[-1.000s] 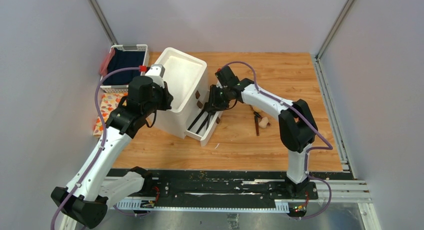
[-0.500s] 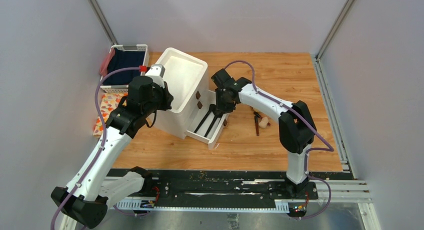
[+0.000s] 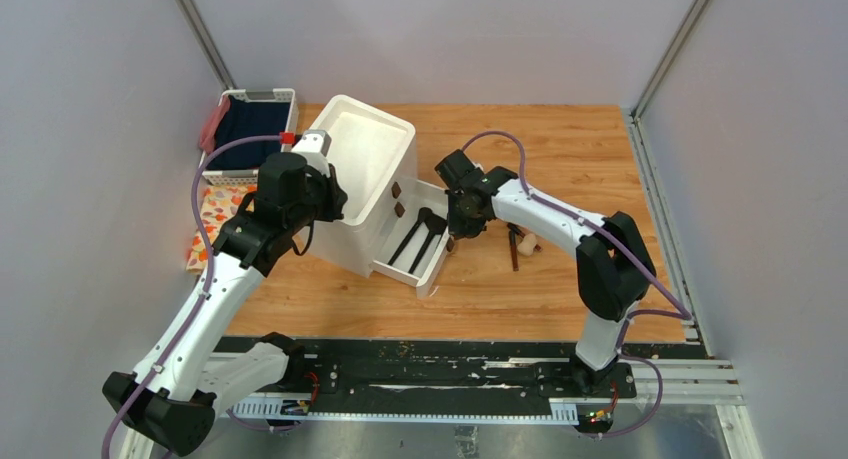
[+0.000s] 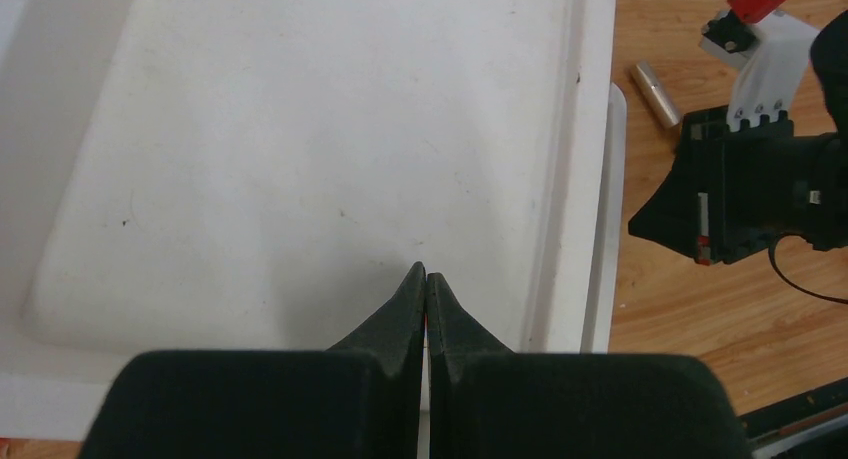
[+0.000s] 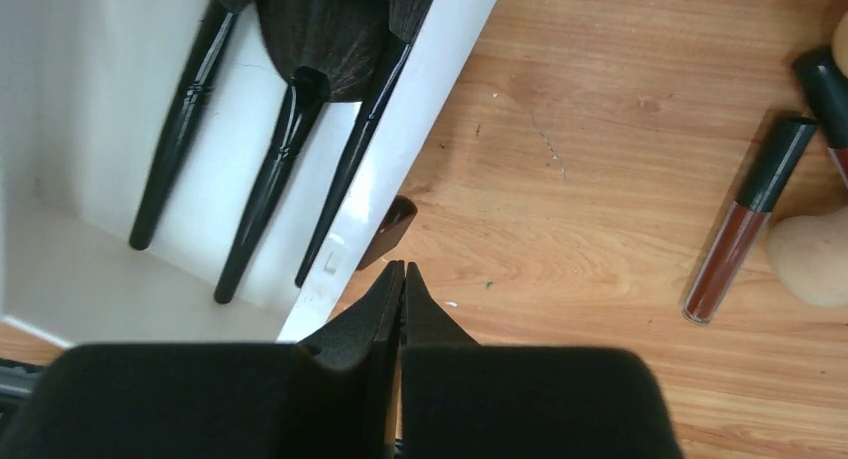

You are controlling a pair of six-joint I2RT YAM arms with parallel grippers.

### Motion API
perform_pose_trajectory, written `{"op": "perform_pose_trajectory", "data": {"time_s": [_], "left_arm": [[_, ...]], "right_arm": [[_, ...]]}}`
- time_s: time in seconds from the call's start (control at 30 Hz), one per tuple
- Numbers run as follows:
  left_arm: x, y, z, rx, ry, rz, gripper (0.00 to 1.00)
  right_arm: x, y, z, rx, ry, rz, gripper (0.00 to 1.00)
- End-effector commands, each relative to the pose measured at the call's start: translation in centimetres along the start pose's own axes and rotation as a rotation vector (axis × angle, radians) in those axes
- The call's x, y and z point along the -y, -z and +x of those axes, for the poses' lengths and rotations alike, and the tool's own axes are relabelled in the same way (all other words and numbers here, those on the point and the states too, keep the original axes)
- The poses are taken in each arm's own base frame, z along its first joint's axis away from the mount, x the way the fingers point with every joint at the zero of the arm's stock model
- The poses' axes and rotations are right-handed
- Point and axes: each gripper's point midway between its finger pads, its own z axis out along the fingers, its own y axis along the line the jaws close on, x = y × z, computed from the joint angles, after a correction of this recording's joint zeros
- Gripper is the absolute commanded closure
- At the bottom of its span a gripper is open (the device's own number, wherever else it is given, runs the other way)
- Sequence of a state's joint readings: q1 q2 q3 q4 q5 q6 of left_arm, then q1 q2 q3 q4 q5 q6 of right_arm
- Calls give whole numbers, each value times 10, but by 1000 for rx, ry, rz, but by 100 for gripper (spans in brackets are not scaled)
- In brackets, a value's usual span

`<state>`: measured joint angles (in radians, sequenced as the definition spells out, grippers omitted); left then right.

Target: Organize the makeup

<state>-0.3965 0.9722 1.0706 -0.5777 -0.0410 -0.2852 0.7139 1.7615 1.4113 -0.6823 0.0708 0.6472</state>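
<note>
Withdrawn rightward from the open white plastic drawer, the right fingers now pinch shut, empty; three slim black makeup brushes lie inside it; left fingers closed, empty, over the white box top; at the drawer's three o'clock, a reddish-brown gloss tube and beige sponge await on the wooden surface; roughly half done.

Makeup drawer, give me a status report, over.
Left gripper shut over the box, right gripper shut by the drawer knob, both empty. Three brushes in the open drawer. Lip gloss and sponge on the table.
</note>
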Motion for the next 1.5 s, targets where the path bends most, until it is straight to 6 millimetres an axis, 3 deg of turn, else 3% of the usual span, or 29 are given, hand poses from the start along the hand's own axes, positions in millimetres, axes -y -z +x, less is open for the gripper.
{"op": "perform_pose_trajectory", "data": {"time_s": [0.0,0.17,0.5,0.9,1.07,1.2,1.47], "left_arm": [[4,0,1,1,-1,20,100],[3,2,1,6,-7,12,100],[1,2,3,1,-10,7,100],[-2,5,2,-1,-23,-6,100],[-3,5,2,-1,-25,-14,100],[-2,5,2,-2,-23,-9,100],[1,5,3,-5,-11,3,100]], "right_arm": [[0,-26,18,-59,-3,26,100],[-15,-41,12,-50,7,-36,100],[-92,-49,-2,-42,-27,-416,100],[-153,-59,-6,-61,-88,-777,100],[-165,-54,-4,-71,-106,-879,100],[-148,-56,0,-52,-104,-786,99],[-131,-29,3,-14,-97,-738,76]]}}
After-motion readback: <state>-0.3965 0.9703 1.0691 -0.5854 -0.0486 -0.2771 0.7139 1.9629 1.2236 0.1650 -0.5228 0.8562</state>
